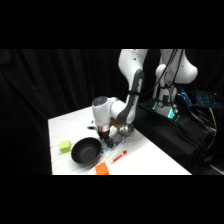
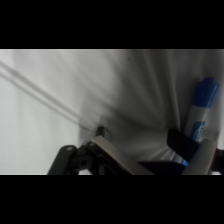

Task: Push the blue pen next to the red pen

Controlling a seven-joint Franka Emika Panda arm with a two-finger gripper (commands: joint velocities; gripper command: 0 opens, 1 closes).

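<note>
blue pen [image 2: 202, 111], white barrel, blue cap

The short marker with a white barrel and blue cap [image 2: 201, 112] shows a bright blue end and blue printing on its white body, while the short white marker with red ends [image 1: 118, 158] lies red and white on the plain white worktop [image 1: 150, 162]. The round bowl [image 1: 85, 151] is black, the small cube [image 1: 65, 146] is yellow-green, and the flat block [image 1: 102, 169] is orange. The arm is white with a black band, its hand [image 1: 106, 142] seemingly dark, against a black curtain [image 1: 50, 80].
</note>
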